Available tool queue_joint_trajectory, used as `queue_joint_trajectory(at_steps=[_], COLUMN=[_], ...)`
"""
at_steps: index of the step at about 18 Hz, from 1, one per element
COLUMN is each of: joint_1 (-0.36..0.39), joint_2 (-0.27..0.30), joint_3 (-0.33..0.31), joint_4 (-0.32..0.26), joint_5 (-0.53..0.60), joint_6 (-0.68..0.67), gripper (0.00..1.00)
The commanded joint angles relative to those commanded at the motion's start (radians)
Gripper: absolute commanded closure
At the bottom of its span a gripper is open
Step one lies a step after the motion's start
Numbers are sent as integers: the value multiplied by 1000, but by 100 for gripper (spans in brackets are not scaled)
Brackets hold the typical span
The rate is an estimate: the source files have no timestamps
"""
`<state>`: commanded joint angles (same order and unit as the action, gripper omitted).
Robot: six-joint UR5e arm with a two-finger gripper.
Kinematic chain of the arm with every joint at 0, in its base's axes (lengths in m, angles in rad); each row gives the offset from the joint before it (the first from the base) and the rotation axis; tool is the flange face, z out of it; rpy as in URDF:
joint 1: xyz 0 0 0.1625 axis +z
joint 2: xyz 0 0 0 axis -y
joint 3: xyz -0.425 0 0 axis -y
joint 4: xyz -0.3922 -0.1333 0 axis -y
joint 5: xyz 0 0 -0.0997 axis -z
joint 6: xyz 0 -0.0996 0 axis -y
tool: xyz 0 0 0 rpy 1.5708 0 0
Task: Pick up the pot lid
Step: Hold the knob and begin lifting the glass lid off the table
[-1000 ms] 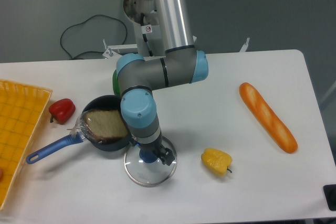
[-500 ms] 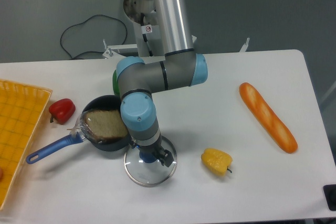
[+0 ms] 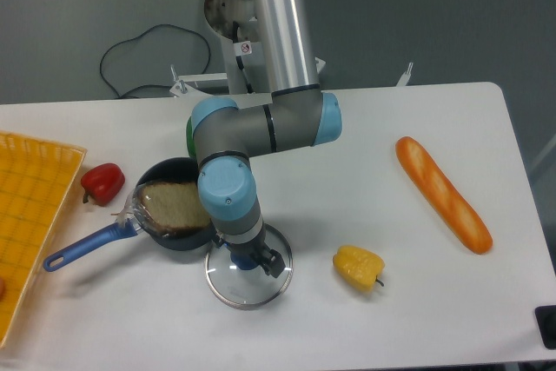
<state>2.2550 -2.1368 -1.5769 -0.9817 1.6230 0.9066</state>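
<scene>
- Pincer (image 3: pixel 247 253): it points down over the lid, its fingers standing apart. I read it as wide, with nothing clearly gripped; contact with the knob cannot be confirmed.
- Pot lid (image 3: pixel 246 290): lies flat on the table (image 3: pixel 417 319), left of the middle, towards the near side. Its clear glass faces up, which puts the blue knob (image 3: pixel 246 260) on top, where it can be taken.
- Knob: shows between the fingers. That placing suits a pinch from both sides, judged the step in hand; a close and a straight lift should follow.
- Frying pan (image 3: pixel 181 240): stands just left of the lid, holding a wrapped loaf (image 3: pixel 176 208). Its blue handle (image 3: pixel 91 245) points left and near, away from the lid. The arm (image 3: pixel 228 184) passes close by its rim, so a sideways pull could bump it.
- Yellow pepper (image 3: pixel 357 268): to the right, apart from the lid; unlikely to hinder.
- Risk: smooth glass may tilt or slip if the knob is pinched off-centre.
</scene>
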Motion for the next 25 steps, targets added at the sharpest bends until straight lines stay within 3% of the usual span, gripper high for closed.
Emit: queue_joint_trajectory(at_steps=[1, 4, 7, 17, 25], joint_1=[0, -2, -2, 2, 8], joint_2=[-2, -2, -2, 0, 38], joint_3=[0, 0, 0, 15, 49], joint_4=[0, -2, -2, -3, -14], joint_5=[2, 2, 0, -2, -17], joint_6=[0, 2, 3, 5, 47], gripper=[1, 20, 32, 47, 47])
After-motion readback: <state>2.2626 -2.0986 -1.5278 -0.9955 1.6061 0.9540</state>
